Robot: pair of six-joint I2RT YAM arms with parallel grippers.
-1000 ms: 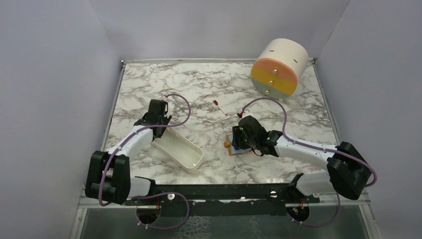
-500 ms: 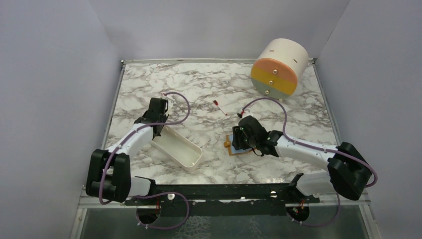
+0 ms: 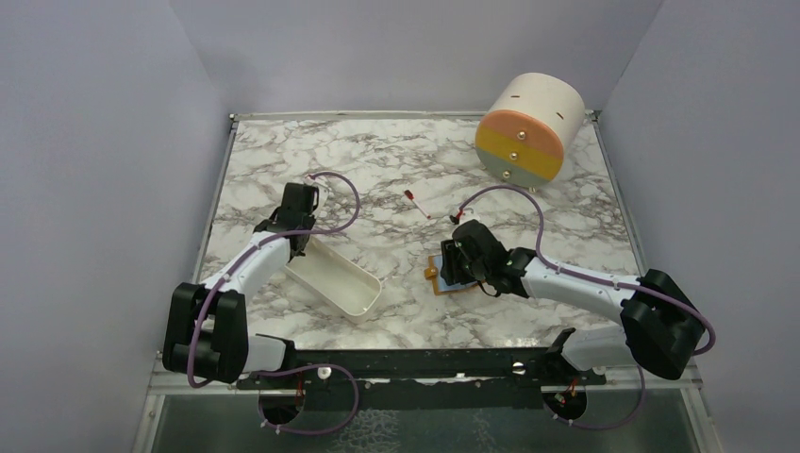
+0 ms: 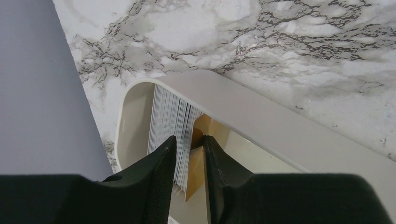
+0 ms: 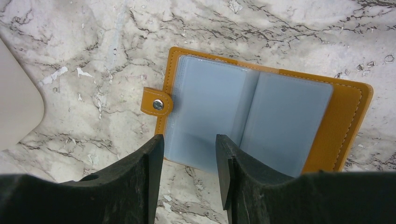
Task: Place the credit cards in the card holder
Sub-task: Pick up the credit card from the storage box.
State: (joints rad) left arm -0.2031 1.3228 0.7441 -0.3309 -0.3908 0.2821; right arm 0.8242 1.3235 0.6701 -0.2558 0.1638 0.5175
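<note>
The credit cards (image 4: 168, 109) stand on edge as a pale stack at the end of a white tray (image 4: 261, 116), with one golden card (image 4: 196, 163) on the right side of the stack. My left gripper (image 4: 189, 142) reaches down into that tray end (image 3: 304, 253). Its jaws are narrow, still closing around part of the stack and the golden card, and do not yet grip them. The card holder (image 5: 280, 116) lies open on the marble, orange outside with blue-grey sleeves and a snap tab (image 5: 158, 104). My right gripper (image 5: 189, 140) stands open just over its near edge (image 3: 458, 266), holding nothing.
The white tray (image 3: 340, 283) lies slanted at centre left, and its corner shows in the right wrist view (image 5: 16, 112). A small red-and-white stick (image 3: 416, 204) lies mid-table. A big cream-orange drum (image 3: 528, 127) sits at the back right. Grey walls enclose the table.
The left jaws have narrowed around the cards in the tray end. The right arm and the card holder have not moved.
</note>
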